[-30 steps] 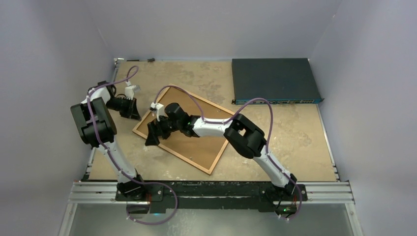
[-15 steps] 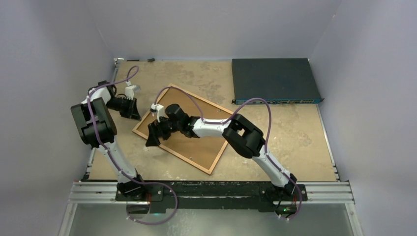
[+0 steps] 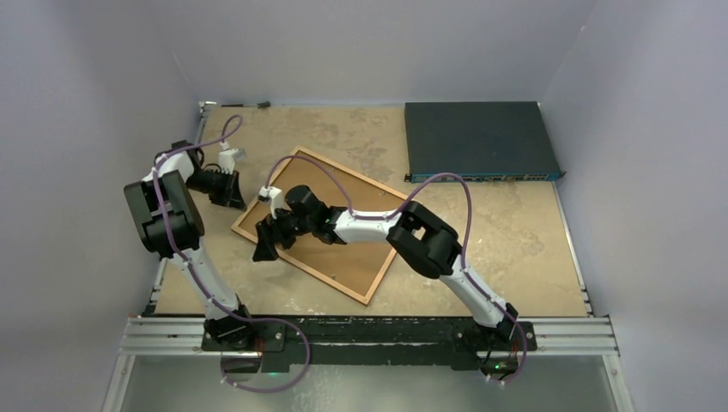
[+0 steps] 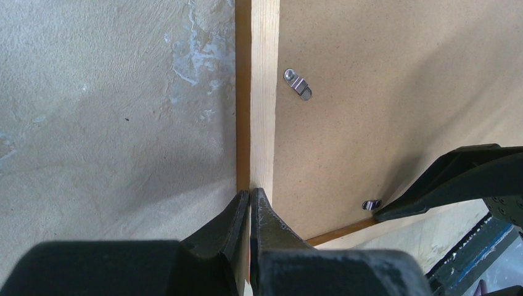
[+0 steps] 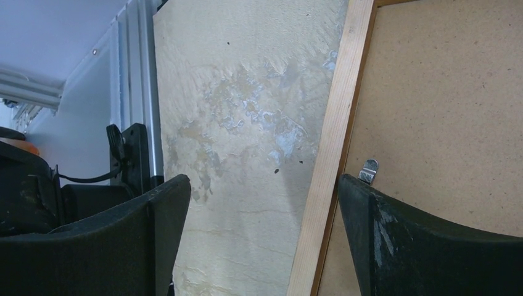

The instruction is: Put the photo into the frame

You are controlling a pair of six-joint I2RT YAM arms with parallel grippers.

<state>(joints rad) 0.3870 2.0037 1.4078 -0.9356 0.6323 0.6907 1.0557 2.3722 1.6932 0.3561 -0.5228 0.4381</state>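
Right gripper (image 5: 262, 185) wide open, empty, straddles frame (image 5: 330, 154) rail at 8 o'clock corner; left gripper (image 4: 250, 196) shut, empty, tip at rail. Nudge clip (image 5: 368, 169) sideways, gently.

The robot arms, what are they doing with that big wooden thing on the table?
The frame lies back-up on the table, with its brown backing board showing. The left gripper is shut, its tip at the frame's wooden edge near a corner. The right gripper is open, straddling the frame's edge beside a small metal clip. The photo isn't visible, so I can't tell whether it's inside.
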